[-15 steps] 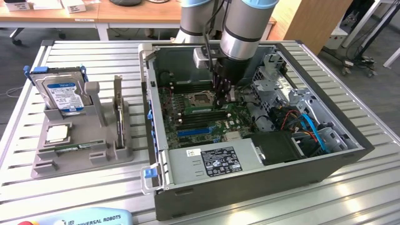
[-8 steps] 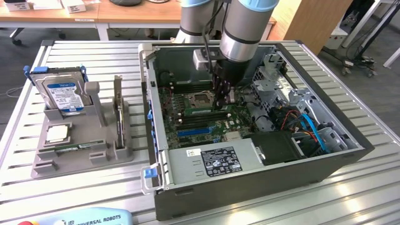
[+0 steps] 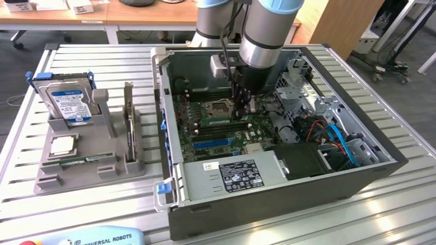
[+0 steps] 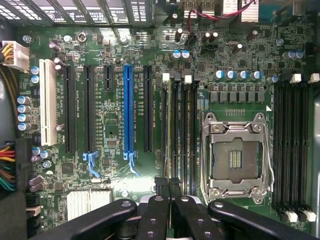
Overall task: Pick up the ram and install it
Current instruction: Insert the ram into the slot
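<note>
ram [image 3: 219, 122] on edge in memory slots, centre of exterior view, just below CPU socket [image 3: 219, 107]; end effector [image 3: 243, 113] narrow, tips at ram's end; grip unclear; second stick [image 3: 85, 161] in grey holder [image 3: 95, 176], lower left

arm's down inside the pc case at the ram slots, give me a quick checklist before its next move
1. hand shut: ok
2. hand over the ram slots beside the processor socket: ok
3. ram lined up along a slot at the hand: ok
4. ram fully seated: cannot tell
5. slot latches closed: cannot tell
</note>
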Available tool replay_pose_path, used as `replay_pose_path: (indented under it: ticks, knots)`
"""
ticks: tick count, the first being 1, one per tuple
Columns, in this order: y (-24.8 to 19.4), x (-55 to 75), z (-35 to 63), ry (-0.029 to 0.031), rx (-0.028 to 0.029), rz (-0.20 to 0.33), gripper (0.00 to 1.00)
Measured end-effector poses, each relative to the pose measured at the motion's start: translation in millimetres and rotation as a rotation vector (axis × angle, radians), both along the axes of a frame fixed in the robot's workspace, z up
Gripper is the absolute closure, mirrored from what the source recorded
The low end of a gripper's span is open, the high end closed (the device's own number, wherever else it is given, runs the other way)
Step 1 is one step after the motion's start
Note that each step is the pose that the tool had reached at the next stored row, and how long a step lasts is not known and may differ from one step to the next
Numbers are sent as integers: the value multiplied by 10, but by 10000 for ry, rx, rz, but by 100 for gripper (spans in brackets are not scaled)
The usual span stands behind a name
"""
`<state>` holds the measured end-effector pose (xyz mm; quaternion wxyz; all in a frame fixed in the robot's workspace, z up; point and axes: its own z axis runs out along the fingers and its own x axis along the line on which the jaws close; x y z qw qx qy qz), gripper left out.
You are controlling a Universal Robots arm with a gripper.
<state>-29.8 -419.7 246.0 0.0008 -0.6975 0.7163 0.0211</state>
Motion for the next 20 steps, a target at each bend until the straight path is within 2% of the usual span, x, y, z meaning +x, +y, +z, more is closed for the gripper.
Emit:
replay_pose_path:
  ticks: [20]
  knots:
    - [0, -6, -67, 0, -2, 0, 88]
